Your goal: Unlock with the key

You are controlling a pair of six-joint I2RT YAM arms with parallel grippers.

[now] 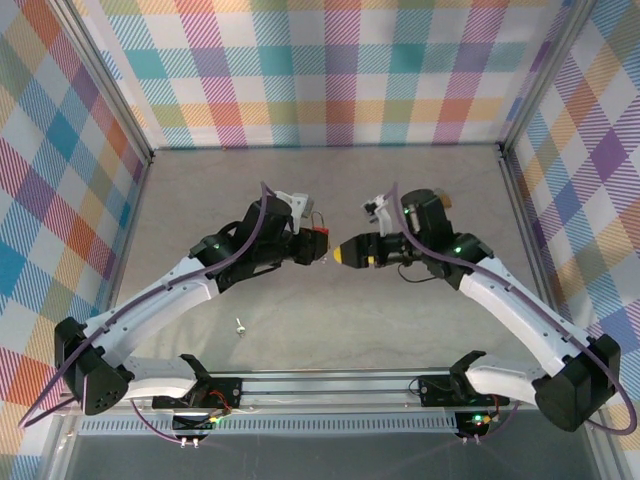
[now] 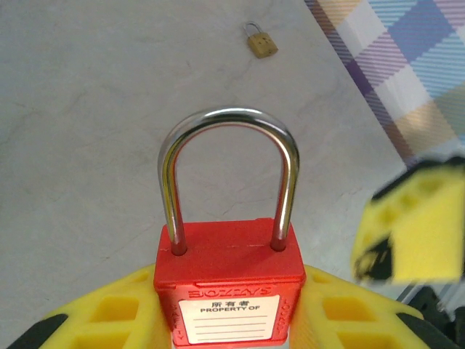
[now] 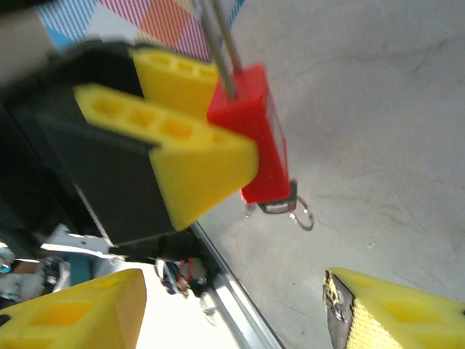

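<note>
My left gripper [image 1: 312, 245] is shut on a red padlock [image 2: 229, 269] and holds its body between yellow fingers [image 2: 109, 313]. The steel shackle [image 2: 229, 120] points away from the wrist, and both its legs sit in the body. In the right wrist view the red padlock [image 3: 258, 138] hangs in those fingers. A key [image 3: 280, 207] with a wire ring [image 3: 305, 218] sticks out of its bottom. My right gripper [image 3: 232, 313] is open just beside the lock, with nothing between its fingers [image 3: 396, 313]. In the top view the right gripper [image 1: 345, 254] faces the left one closely.
A small brass padlock [image 2: 261, 45] lies on the grey table beyond the red one. A small metal piece [image 1: 240, 324] rests on the table near the left arm. Checked walls [image 1: 330, 70] enclose three sides, and a metal rail [image 1: 330, 385] runs along the near edge.
</note>
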